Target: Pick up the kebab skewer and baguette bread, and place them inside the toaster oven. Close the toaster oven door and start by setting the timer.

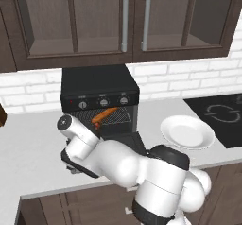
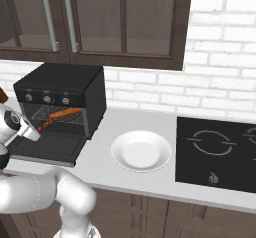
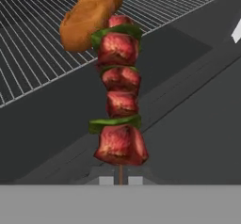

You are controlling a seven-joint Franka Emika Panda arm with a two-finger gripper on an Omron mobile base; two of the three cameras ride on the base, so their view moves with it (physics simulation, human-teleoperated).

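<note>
The kebab skewer (image 3: 120, 100), red meat chunks with green slices on a thin stick, rises straight up from my gripper (image 3: 120, 180), which is shut on the stick's bare end. It points at the open toaster oven (image 1: 99, 89) and its tip overlaps the near end of the baguette bread (image 3: 92, 13). The orange-brown loaf lies on the wire rack (image 3: 37, 44) inside the oven, and it shows as the baguette bread (image 2: 67, 114) from the right too. The toaster oven door (image 2: 47, 149) hangs down flat and open beneath the skewer.
A white plate (image 2: 141, 151) sits on the grey counter to the right of the oven, with a black cooktop (image 2: 220, 149) beyond it. Dark wall cabinets (image 1: 123, 21) hang above. The oven's three knobs (image 1: 103, 102) run along its front, above the opening.
</note>
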